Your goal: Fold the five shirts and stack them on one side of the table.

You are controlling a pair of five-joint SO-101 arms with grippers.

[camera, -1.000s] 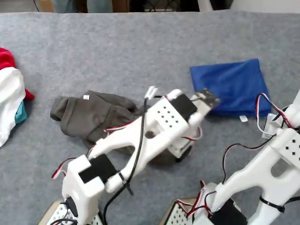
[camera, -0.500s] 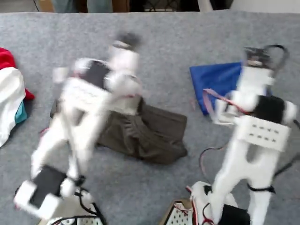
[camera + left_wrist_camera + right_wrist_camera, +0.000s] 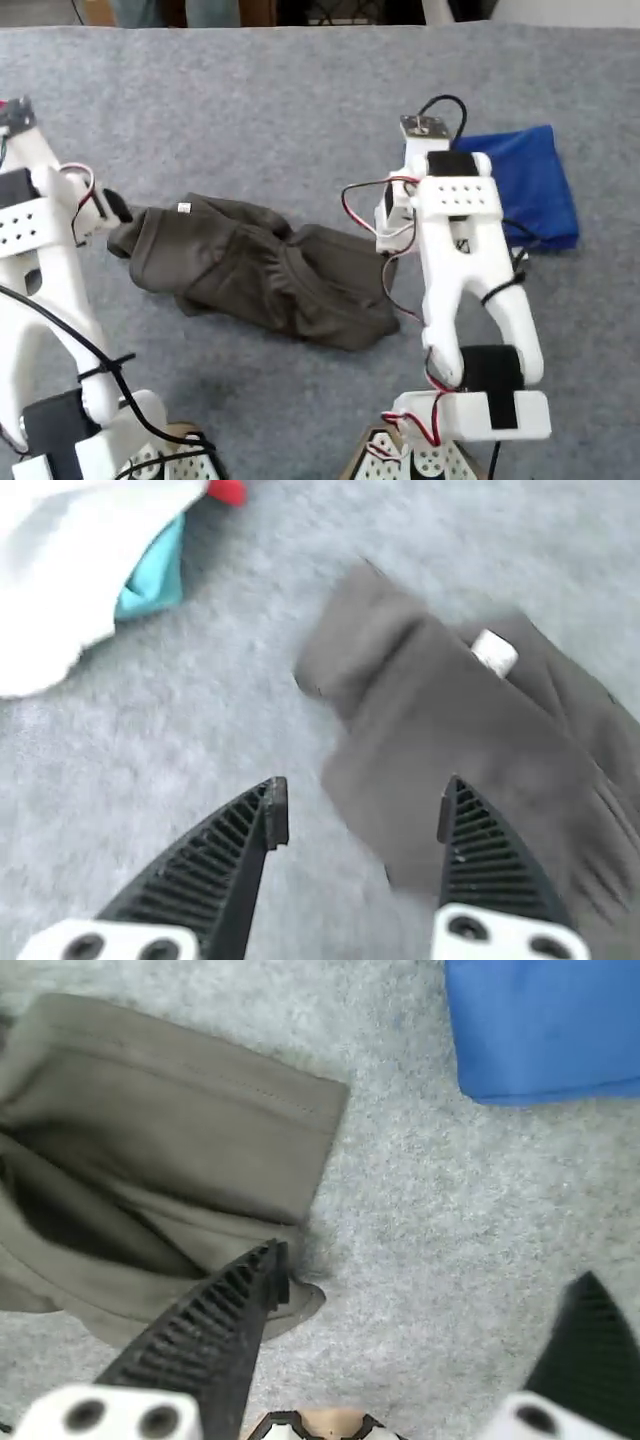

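Note:
A crumpled olive shirt [image 3: 270, 275] lies mid-table, stretched left to right, with a white tag near its left end. My left gripper [image 3: 112, 212] hangs open just above that left end; in the left wrist view the gripper [image 3: 360, 820] has the olive shirt [image 3: 470, 720] partly between its fingers, not gripped. My right gripper [image 3: 388, 228] sits at the shirt's right edge, open; in the right wrist view the gripper [image 3: 420, 1305] hovers over bare table beside the hem of the olive shirt [image 3: 170, 1140]. A folded blue shirt [image 3: 530, 185] lies at the right.
A pile of unfolded shirts lies at the table's left edge: a white shirt [image 3: 70, 560], a teal shirt [image 3: 150, 575] and a red shirt [image 3: 225, 490]. The grey table [image 3: 300, 110] has free room at the back and along the front centre.
The left arm swung from the table's middle to the olive shirt's left end. The right arm came in from the right to its right edge. The shirt still lies where it did.

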